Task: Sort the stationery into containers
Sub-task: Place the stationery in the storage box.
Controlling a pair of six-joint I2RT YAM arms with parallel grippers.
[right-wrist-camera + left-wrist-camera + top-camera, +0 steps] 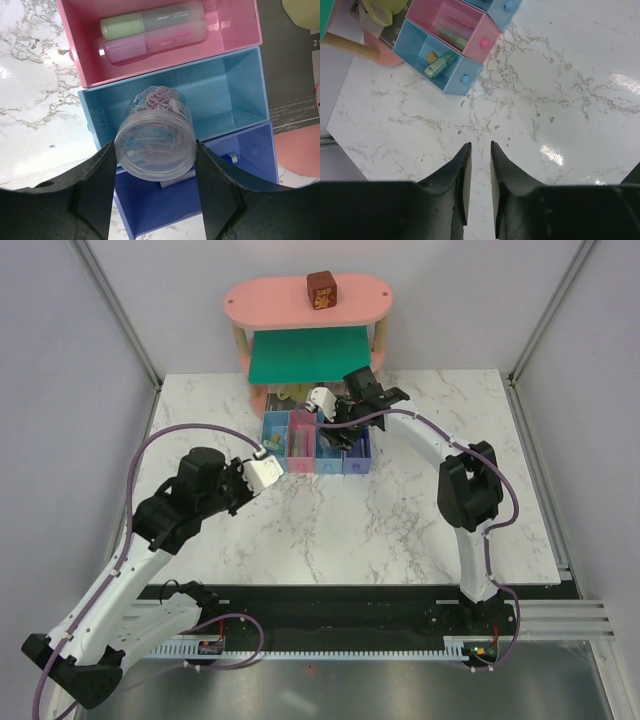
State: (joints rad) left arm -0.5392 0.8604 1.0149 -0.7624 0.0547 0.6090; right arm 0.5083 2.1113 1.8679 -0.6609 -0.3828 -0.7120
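The containers [315, 447] are four joined bins in front of the shelf. My right gripper [154, 144] is shut on a clear round tub of coloured paper clips [155, 125], held over the blue bin [225, 90]. The pink bin [235, 25] holds a green and a pink marker [152, 22]. In the violet bin [150, 210] a white pen with a blue cap [232, 158] partly shows. The light blue bin [415, 47] holds a mint-green marker [440, 65] and a tiny yellow cube [432, 56]. My left gripper [480, 145] hovers over bare marble in front of the bins, its jaws a narrow gap apart with nothing between.
Behind the bins stands a pink and green shelf unit [310, 310] with a dark red cube [321, 289] on top. A yellow-green object [382, 7] lies under the shelf. The marble table [400, 520] stretches in front, between grey side walls.
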